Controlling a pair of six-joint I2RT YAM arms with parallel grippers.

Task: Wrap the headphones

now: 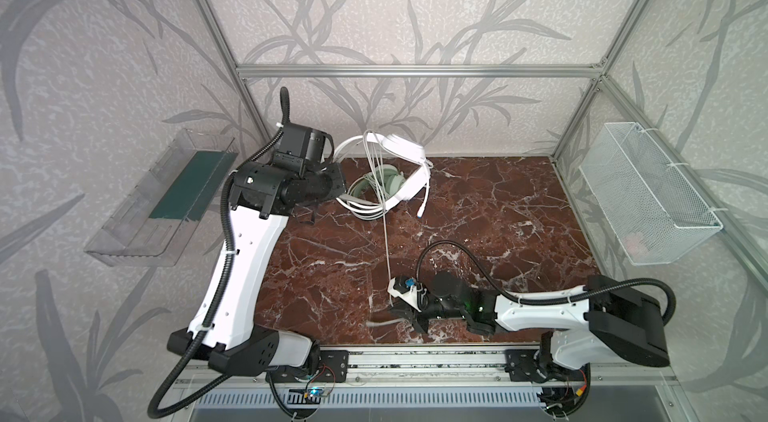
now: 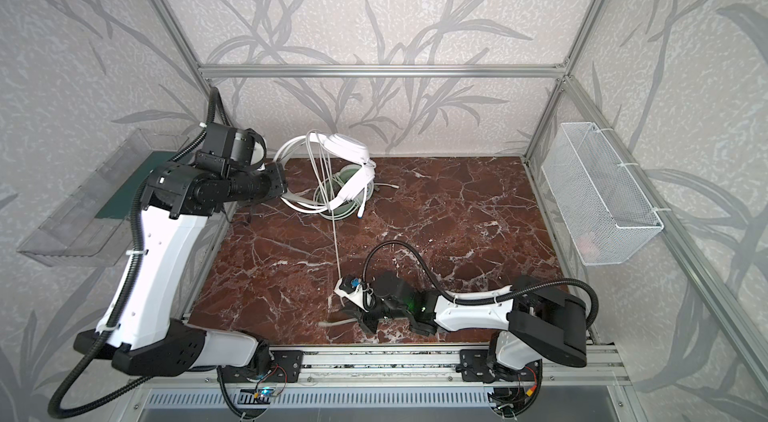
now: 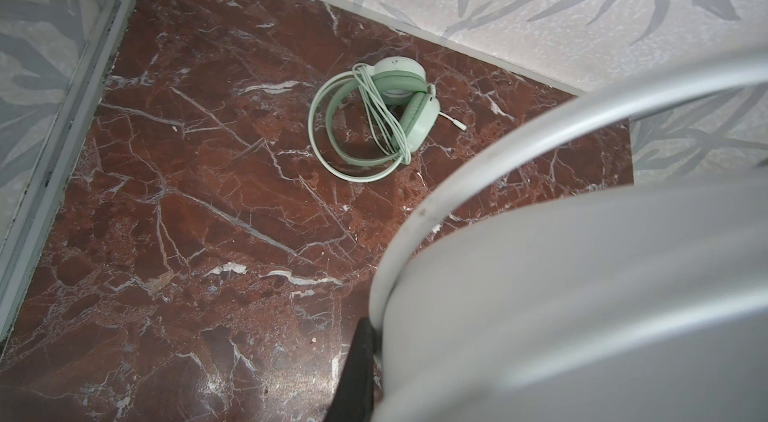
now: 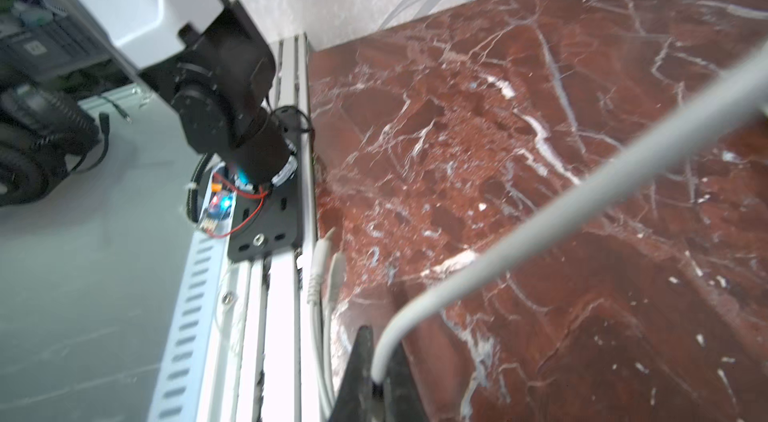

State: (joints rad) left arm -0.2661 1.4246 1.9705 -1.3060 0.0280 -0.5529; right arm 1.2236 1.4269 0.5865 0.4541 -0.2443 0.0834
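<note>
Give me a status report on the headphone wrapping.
Left tool shut on white headset, raised at back. Right tool shut on its cable, stretched to front edge. Mint-green headset on table beneath, already wrapped.

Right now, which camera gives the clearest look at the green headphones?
The left wrist view: the green headphones lie in the open, cord looped over them. In both top views the white headset hides most of them. The right wrist view misses them.
</note>
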